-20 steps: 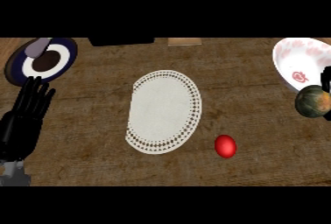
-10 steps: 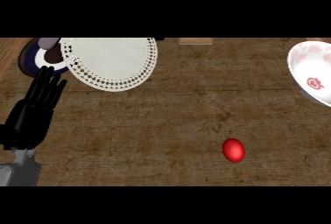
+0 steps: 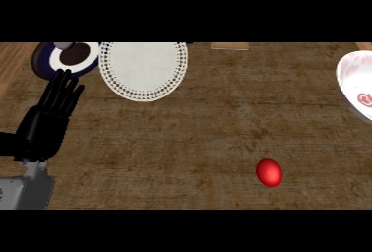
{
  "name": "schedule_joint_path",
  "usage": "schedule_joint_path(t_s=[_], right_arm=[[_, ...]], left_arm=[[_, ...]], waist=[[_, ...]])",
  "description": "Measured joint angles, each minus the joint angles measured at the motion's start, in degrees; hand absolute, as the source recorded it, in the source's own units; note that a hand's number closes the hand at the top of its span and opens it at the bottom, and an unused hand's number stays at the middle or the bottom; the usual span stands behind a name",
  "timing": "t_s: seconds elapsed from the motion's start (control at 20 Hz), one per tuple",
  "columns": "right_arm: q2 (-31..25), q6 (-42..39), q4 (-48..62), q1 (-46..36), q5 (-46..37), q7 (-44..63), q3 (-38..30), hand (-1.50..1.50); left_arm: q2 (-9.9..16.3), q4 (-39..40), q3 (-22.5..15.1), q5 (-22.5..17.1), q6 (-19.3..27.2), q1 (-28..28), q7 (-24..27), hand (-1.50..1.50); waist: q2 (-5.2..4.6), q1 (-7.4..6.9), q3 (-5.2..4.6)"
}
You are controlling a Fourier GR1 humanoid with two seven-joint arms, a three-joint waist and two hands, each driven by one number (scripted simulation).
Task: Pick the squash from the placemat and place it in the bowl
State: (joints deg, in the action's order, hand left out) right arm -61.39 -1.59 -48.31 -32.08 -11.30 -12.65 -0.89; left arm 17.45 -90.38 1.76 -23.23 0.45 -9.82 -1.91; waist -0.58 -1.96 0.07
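Squash is the thing to be moved, yet no squash shows anywhere in this head view, so its look, colour and shape cannot be told. The white round lace-edged placemat (image 3: 143,69), where the task says it lies, is bare on its visible part, and the top of the mat is cut off by the view's edge. The white bowl with red markings (image 3: 357,91) sits at the far right, half out of view, well apart from the mat, and nothing can be seen inside the part that shows.

The robot's black left hand (image 3: 49,118) rests at the left edge, fingers straight, slightly spread and pointing up, holding nothing; it looks parked rather than working. The right hand is out of view, so whether it carries the squash cannot be told.

A small glossy red oval object (image 3: 269,172) lies alone on the brown wooden counter (image 3: 218,133). A dark blue plate with a white ring around a dark brown centre (image 3: 69,56) sits just left of the placemat.
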Motion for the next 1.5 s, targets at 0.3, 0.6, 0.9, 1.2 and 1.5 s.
schedule_joint_path(t_s=[0.3, 0.6, 0.9, 1.2, 1.5], right_arm=[[4.0, 1.9, 15.5, -9.5, -5.8, -5.8, 1.1, 1.50], [7.4, 2.8, 26.1, -14.7, -11.7, -6.5, 4.2, 1.50], [10.3, -2.1, 34.3, -17.1, -12.3, -5.9, 4.2, -1.50], [11.6, -6.3, 37.5, -19.2, -8.9, -12.4, 0.4, -1.50], [10.9, -9.9, 40.7, -21.4, 0.9, -15.9, -9.7, -1.50]], left_arm=[[-0.6, 0.9, -0.3, 0.5, -1.0, -0.5, 0.5, 0.00], [-0.8, 2.0, -0.5, 0.8, -1.6, -2.3, 0.7, 0.00], [-0.9, 1.5, -0.7, 0.8, -1.9, -2.8, 0.4, 0.00], [-1.7, 1.5, -0.7, 1.1, -1.8, -2.0, 1.3, 0.00], [-1.6, 1.6, -0.3, 0.9, -1.8, -1.7, 1.3, 0.00]], waist=[[-0.39, -1.12, 0.05], [-1.06, -2.54, 0.14], [-1.52, -3.36, 0.29], [-1.50, -3.15, 0.42], [-1.43, -2.44, 0.52]])
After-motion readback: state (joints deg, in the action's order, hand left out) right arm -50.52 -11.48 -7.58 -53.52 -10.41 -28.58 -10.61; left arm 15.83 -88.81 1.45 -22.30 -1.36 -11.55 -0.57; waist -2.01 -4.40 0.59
